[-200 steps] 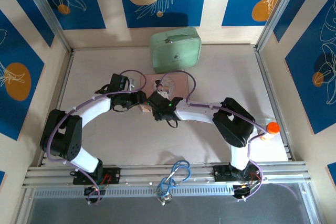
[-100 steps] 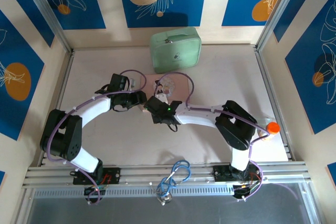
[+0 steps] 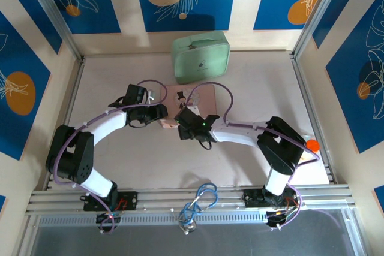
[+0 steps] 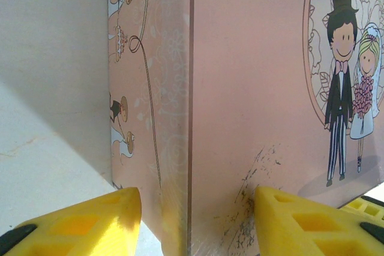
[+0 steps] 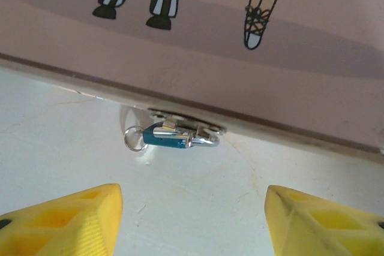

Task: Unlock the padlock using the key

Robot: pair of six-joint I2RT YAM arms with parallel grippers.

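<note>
One padlock hung on one case edge, key unclear. Right fingers were spread at its 6 o'clock; left fingers straddled case, grip unclear.

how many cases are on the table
2. A green case lies at the far edge of the table. A pink case lies just in front of it, nearer the middle. None seems hidden.
</note>
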